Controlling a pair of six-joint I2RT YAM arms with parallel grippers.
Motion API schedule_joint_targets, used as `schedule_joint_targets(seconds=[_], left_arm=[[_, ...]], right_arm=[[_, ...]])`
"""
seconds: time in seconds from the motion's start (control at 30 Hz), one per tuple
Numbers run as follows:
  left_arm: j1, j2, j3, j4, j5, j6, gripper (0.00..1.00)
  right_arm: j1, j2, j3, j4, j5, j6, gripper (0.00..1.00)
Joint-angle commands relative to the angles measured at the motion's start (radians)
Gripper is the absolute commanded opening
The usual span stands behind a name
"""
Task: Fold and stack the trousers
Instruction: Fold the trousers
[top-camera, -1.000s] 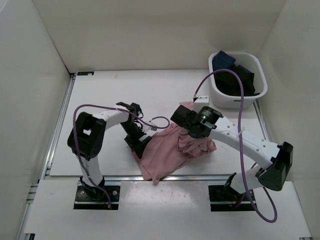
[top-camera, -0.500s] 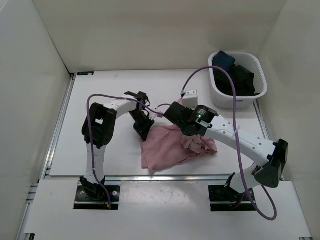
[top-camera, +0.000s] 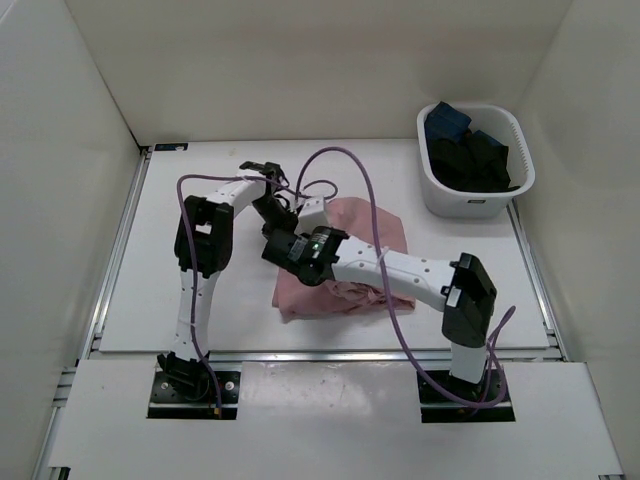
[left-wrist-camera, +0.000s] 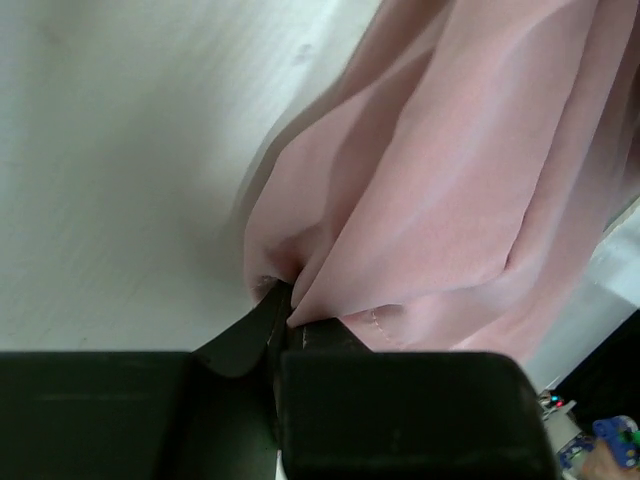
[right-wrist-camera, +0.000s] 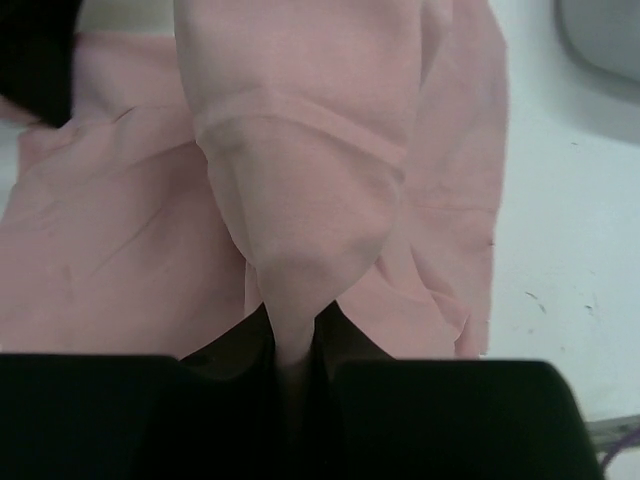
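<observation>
Top external view shows the trousers heaped on the table, their bulk lying rightward of both grips. Left arm's jaws pinch a cloth edge at the heap's far-left corner. Right arm's jaws clamp a fold just nearer.

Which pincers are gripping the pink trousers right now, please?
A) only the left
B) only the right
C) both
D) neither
C: the left pincer and the right pincer each pinch a fold of the trousers, as each wrist view shows.
</observation>
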Motion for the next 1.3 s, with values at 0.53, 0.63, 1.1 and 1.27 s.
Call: schedule_joint_targets(seconds=[0.53,0.63,1.1,1.27], left_arm=[[0.110,-0.012,0.127,0.031,-0.375,-0.121,0.46],[0.135,-0.064,0.156,0.040,-0.515,-0.141,0.56],[0.028,-0.383,0.176,0.077,-0.593,-0.080,0.72],[-0.071,-0.489,-0.204,0.023,-0.236,-0.106,0.58]], right_arm=[[0.052,0.083,0.179,0.267,-0.289,-0.271,0.82],[0.052,-0.076,0.043,0.345,-0.231,-0.261,0.82],[-0.434,-0.324,-0.538,0.638,-0.548,-0.011,0.03],[-0.491,-0.356,-0.730,0.737,-0.682,0.094,0.00]])
